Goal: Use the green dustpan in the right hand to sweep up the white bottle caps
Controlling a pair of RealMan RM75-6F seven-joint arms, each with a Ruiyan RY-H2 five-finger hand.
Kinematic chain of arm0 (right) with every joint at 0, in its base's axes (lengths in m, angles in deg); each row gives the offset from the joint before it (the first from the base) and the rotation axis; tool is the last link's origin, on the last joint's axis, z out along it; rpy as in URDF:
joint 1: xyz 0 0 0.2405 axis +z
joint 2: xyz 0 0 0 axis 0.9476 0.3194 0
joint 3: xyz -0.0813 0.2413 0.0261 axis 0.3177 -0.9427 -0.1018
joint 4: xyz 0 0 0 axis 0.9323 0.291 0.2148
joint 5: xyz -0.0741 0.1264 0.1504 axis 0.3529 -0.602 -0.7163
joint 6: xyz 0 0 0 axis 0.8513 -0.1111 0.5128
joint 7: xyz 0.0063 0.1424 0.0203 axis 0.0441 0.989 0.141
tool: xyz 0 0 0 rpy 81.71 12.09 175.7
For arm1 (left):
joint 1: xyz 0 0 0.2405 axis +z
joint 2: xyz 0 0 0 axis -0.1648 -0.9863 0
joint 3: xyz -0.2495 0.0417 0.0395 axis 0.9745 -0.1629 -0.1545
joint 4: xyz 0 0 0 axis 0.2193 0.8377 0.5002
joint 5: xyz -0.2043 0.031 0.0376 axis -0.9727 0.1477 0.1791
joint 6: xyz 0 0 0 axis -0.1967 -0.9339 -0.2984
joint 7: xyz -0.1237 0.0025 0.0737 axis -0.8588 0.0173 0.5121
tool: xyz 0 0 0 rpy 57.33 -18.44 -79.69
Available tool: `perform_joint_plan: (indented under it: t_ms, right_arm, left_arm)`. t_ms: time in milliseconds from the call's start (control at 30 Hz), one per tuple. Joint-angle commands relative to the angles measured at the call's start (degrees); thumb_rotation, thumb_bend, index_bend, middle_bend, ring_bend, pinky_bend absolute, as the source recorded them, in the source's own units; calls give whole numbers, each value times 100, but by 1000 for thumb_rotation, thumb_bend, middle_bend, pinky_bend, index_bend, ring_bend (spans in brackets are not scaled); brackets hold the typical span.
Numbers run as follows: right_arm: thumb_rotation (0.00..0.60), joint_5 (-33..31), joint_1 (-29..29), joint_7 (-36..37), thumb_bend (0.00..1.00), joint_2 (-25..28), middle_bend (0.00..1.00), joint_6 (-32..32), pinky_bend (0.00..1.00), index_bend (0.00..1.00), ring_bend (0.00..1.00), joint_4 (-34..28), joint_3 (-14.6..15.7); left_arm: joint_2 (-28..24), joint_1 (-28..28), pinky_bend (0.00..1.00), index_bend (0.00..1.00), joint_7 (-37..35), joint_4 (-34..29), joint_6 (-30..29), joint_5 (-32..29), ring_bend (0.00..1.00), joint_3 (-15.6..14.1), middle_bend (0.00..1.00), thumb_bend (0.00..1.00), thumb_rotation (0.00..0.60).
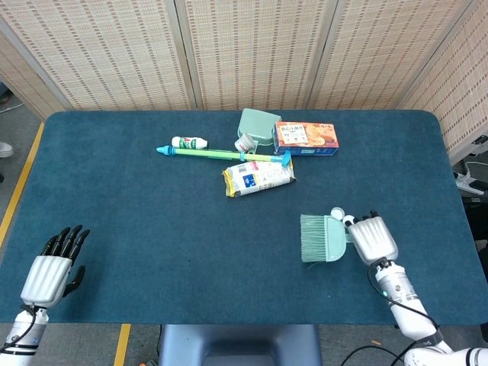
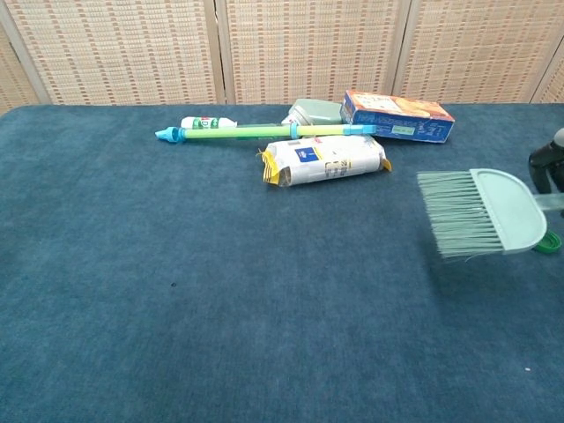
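Observation:
My right hand [image 1: 374,239] grips the handle of a pale green hand brush [image 1: 320,238], held level with its bristles pointing left. Two white bottle caps [image 1: 336,215] lie on the cloth just behind the brush head, near the hand's far side. In the chest view the brush [image 2: 480,211] hovers at the right, only the edge of the right hand [image 2: 548,167] shows, and the caps are hidden. The pale green dustpan [image 1: 258,124] sits at the back of the table, away from both hands. My left hand [image 1: 49,271] hovers at the front left, fingers straight, holding nothing.
Around the dustpan lie an orange box [image 1: 306,138], a long green stick [image 1: 221,154], a small white bottle [image 1: 189,142] and a snack packet [image 1: 258,177]. The table's right edge [image 1: 457,229] runs close to the right hand.

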Motion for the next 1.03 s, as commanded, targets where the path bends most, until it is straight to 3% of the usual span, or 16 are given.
perform_joint_plan:
  t_ms: [33,233,333,500,600,700,833,1033]
  right_arm:
    - [600,582,-429,913,344,-417,610,-496,334,673,384,222,-10]
    - [600,490,-567,703,343,-844,260,-638,256,136,190,781,26]
    - [600,471,-635,565,298,-911,99,-692,167,1,82,843,93]
    - [600,931,-923,893,212,-713,0,-353,34,0,0,576,214]
    - [600,1555,-1301,1308,201,-432,0,280,4,0,0,396,373]
    - [600,2176,-1842,1197,201,-250,0,1360,0,0,0,501,465]
    - [600,2354,-2542,1128,199,-398,0,2631,0,0,0,1053,156]
    - [600,2047,-2673,1760,197,-148,0,2500,0,0,0,1141,-173]
  left_arm:
    - [-5,-3,156,0,-7,9,13,-21,6,4,0,469,600]
    - [-57,-6,157,0,-124,32,9,-14,6,5,0,469,600]
    - [-65,-13,157,0,-179,53,16,-6,5,2,0,469,600]
    - [-83,2,157,0,-196,31,-43,37,6,-6,0,470,600]
    - [-90,23,157,0,-192,20,-90,63,6,-15,0,469,600]
    - [-91,36,157,0,-183,4,-128,98,6,-27,0,469,600]
    - [-86,63,157,0,-164,-5,-198,157,5,-47,0,470,600]
    - [-55,40,157,0,-123,0,-168,150,6,-30,0,469,600]
